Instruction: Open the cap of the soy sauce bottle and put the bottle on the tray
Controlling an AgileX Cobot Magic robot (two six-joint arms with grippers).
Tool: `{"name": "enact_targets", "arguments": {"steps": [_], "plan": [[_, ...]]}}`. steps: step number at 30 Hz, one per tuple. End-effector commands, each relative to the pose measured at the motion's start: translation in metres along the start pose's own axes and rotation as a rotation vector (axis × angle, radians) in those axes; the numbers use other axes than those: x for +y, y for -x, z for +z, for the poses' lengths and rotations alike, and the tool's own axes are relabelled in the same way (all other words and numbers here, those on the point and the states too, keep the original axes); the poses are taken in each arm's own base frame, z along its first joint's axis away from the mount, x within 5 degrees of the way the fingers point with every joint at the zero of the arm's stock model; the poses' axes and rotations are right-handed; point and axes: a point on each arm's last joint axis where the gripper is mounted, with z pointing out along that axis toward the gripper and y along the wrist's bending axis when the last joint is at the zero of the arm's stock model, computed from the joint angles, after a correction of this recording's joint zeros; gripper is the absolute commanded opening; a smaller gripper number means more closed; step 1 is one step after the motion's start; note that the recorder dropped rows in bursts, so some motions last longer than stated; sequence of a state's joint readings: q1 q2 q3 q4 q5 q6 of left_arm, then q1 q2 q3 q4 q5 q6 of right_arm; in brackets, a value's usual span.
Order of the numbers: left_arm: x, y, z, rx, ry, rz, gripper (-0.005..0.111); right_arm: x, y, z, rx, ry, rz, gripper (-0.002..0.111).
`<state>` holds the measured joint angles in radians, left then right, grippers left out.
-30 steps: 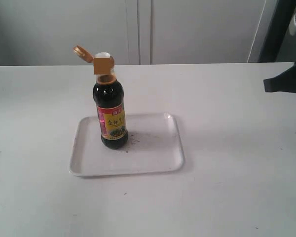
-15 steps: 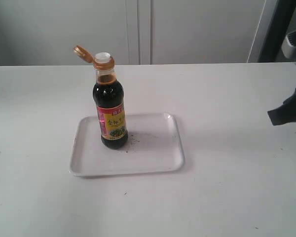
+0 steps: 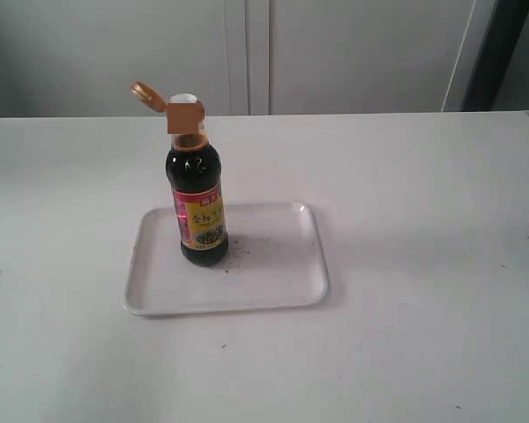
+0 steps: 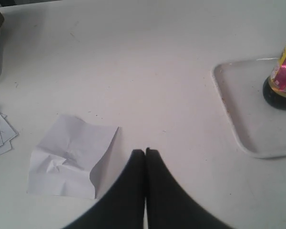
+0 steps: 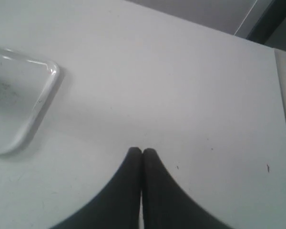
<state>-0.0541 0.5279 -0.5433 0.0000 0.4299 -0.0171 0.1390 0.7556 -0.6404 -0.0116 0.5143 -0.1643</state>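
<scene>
While the soy sauce bottle [image 3: 197, 198] was seen standing upright on the tray [image 3: 273, 273] with its cap [image 3: 147, 94] flipped open, the left gripper [image 4: 145, 151] and the right gripper [image 5: 141, 151] were both held clenched, empty, above the table [image 3: 406, 203].

Exterior cam is looking down across the white table [image 3: 406, 352] from its front; both wrist cams are facing downward, sharing the flat white plastic tray [image 3: 273, 286] edge.
</scene>
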Motion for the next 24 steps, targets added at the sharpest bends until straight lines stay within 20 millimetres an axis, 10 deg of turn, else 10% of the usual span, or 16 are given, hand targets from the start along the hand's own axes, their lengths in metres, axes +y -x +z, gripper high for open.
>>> {"name": "enact_targets", "arguments": {"steps": [1,24], "plan": [[-0.004,-0.012,-0.01,-0.061,-0.022,-0.048,0.0,0.003,-0.012,-0.015,-0.147,-0.009,0.04,0.0],[-0.009,-0.036,-0.045,-0.222,-0.033,-0.049,0.0,0.011,-0.049,-0.061,-0.451,-0.03,0.092,0.0]]}}
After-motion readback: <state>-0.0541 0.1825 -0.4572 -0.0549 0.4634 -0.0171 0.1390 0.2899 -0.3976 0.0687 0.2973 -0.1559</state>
